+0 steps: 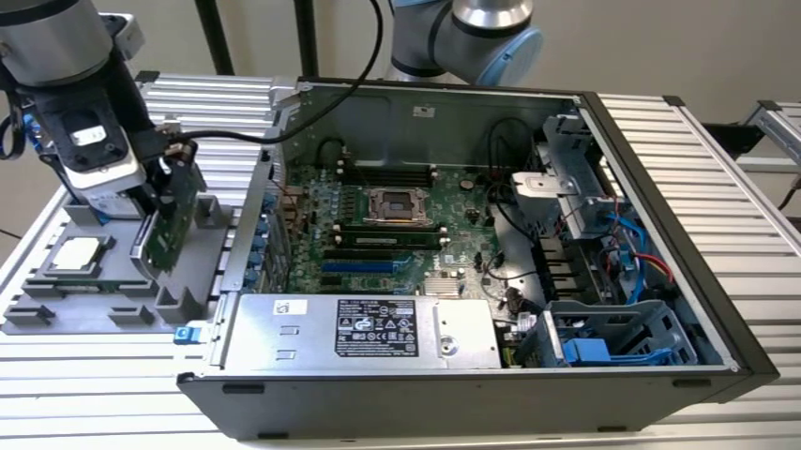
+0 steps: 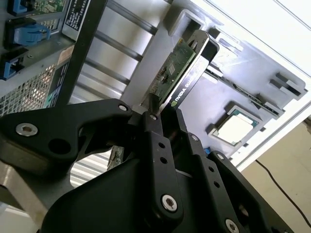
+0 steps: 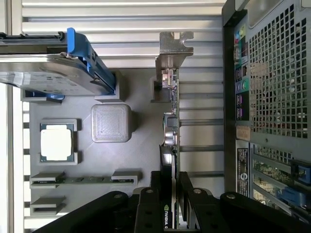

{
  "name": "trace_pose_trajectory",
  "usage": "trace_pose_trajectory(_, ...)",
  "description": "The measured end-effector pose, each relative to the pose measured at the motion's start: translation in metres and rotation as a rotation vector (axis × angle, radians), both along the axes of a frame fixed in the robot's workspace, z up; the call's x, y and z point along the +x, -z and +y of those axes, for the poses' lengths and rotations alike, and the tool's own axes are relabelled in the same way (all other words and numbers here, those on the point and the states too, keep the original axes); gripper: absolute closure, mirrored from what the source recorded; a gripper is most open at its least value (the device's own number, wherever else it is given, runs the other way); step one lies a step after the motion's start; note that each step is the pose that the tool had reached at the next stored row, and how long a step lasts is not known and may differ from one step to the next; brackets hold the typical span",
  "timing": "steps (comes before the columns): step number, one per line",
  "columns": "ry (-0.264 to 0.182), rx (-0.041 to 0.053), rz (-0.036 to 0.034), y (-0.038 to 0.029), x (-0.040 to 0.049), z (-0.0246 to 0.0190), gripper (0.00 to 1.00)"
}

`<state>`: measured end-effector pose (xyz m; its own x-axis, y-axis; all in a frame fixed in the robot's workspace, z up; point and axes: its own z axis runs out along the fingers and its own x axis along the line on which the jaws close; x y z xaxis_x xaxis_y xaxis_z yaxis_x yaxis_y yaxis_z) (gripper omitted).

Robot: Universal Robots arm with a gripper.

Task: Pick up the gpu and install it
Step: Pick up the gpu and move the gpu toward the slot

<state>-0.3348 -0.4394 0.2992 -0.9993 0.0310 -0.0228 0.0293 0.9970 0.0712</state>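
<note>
**Gripper** (image 1: 167,185): placed at ten o'clock in the exterior view. The black fingers (image 3: 151,194) are pressed against both faces of the gpu, which is pinched by its upper edge; this is seen in both wrist views (image 2: 163,109).

**Gpu** (image 1: 157,239): held upright on edge over the grey fixture tray (image 1: 75,314), at nine o'clock of the computer case. The green board face is turned toward the case. Whether its lower edge is clear of the tray cannot be told. It is seen edge-on in the first wrist view (image 3: 171,126).

**Processor chip** (image 1: 78,255): seated in a tray pocket, at nine o'clock of the gpu.

**Hard drive** (image 3: 53,73): blue-tabbed, stood in the same tray.

**Computer case** (image 1: 414,122): laid open, motherboard (image 1: 375,234) exposed.
</note>
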Motion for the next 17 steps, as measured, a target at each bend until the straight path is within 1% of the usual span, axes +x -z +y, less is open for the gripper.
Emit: trace_pose_trajectory(17, 0.000, 0.0001, -0.0001, -0.0049, 0.0000, 0.0000, 1.00)
